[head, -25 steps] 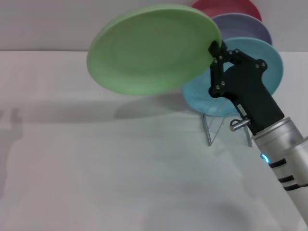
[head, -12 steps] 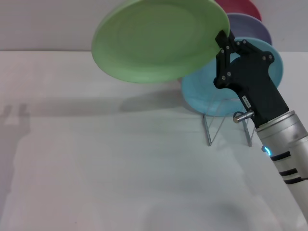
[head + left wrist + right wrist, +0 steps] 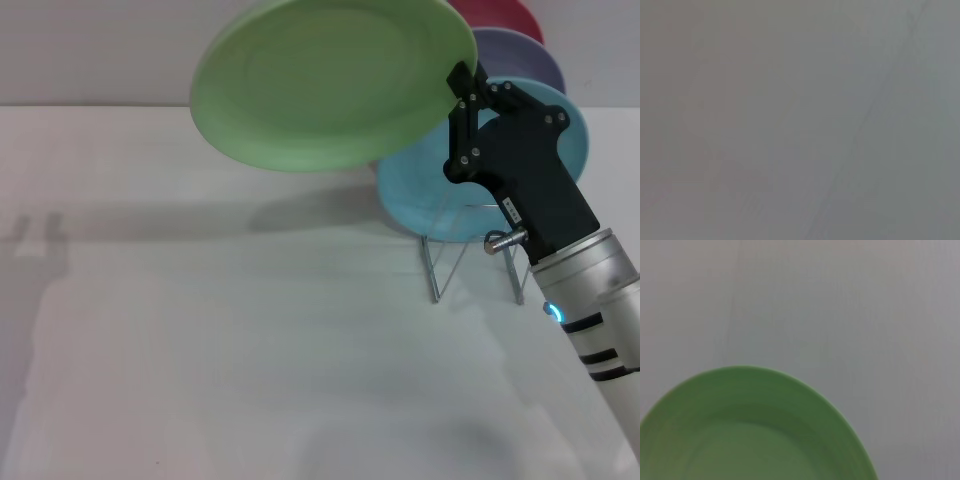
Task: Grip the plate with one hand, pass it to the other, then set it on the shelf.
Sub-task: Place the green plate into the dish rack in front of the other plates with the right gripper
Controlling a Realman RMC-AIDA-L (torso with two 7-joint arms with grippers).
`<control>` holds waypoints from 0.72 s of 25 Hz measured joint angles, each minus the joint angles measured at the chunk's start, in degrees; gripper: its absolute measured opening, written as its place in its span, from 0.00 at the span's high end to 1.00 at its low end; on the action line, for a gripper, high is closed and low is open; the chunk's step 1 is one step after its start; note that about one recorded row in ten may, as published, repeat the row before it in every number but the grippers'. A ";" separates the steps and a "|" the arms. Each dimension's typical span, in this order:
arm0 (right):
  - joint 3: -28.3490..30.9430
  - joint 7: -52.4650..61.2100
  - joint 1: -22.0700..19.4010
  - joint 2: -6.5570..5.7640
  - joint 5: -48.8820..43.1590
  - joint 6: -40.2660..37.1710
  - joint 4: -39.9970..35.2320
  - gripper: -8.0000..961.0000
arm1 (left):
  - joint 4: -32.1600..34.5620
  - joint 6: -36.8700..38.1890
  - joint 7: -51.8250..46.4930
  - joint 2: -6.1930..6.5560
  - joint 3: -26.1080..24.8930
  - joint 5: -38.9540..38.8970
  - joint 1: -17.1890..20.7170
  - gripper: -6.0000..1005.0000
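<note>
Right gripper [image 3: 462, 88] up in the air at the right of the head view, black body on a silver arm coming in from the lower right corner. Jaws are closed down on the right-hand rim of the plate [image 3: 333, 83], pinching only its edge; the rest of the light-green disc sticks out to the robot's left, well clear of the table [image 3: 250, 350]. Plate is tilted, inner face facing the head camera, near edge lower than the far edge, its top edge cut off by the frame. It casts a soft shadow on the table under it.

Right wrist view: only the plate [image 3: 750, 432] shows, a green arc with a shallow rim filling the lower part, plain pale surface behind it; own fingers not in that shot.

Shelf [image 3: 470, 262] stands on the table behind and below the gripper, thin silver wire legs showing under the gripper body. It holds a turquoise plate [image 3: 425, 195] at the front, a lavender plate [image 3: 520, 55] behind it, and a red plate [image 3: 500, 18] at the back, all upright on edge. Green plate overlaps the turquoise one in the head view; cannot tell if they touch.

Left gripper not seen in any view; left wrist view shows only a flat grey blur
</note>
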 joint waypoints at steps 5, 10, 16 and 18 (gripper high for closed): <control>0.04 0.02 0.60 0.02 0.06 0.20 -0.47 0.97 | 0.19 0.00 2.10 -0.04 0.08 0.09 -0.17 0.59; 0.71 0.24 1.28 0.17 0.23 2.44 -1.26 0.97 | 0.21 0.33 3.48 -0.11 0.08 0.72 0.23 0.59; 2.24 2.93 1.60 0.06 -0.01 3.60 -1.42 0.97 | 0.21 0.68 8.48 -0.15 0.09 0.78 -0.09 0.59; 2.25 2.87 1.54 0.04 -0.10 3.05 -1.41 0.97 | 0.21 1.04 9.30 -0.10 0.02 0.99 -0.65 0.59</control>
